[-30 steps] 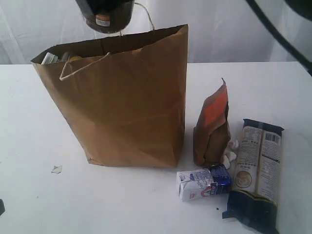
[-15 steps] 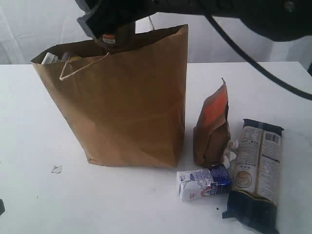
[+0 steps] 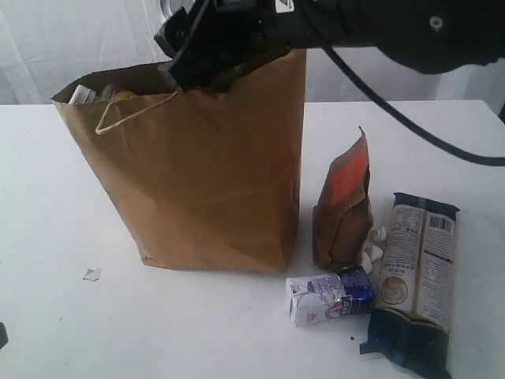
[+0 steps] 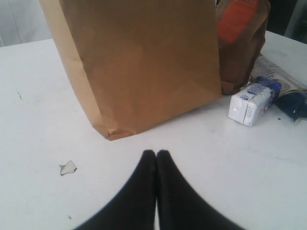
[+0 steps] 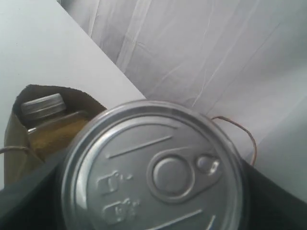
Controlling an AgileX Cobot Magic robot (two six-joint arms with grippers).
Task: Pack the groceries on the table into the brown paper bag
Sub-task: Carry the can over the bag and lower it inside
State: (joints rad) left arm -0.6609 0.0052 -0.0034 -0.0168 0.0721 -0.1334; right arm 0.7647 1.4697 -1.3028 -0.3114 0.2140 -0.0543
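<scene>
The left end effector (image 4: 156, 153) hangs low over the white table (image 4: 38, 96), jaws pressed together and empty, with the tall kraft-brown paper bag (image 3: 205, 174) just ahead. The right end effector (image 3: 201, 55), stretched across on its arm, clasps the dark pull-tab metal can (image 5: 153, 172) in wide jaws, lid facing the wrist. The bag's open mouth lies just below.

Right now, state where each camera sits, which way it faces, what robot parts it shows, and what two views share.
Exterior: off the arms, facing across the table at the brown paper bag; the right arm reaches over its mouth.
Left wrist: low over the tabletop, facing the bag's base; shut black jaws show.
Right wrist: over the bag's mouth, looking past the held pull-tab can; dark jaws flank it.
Shared: exterior and left wrist both show the bag, brown-orange pouch and small white-blue packet.
</scene>
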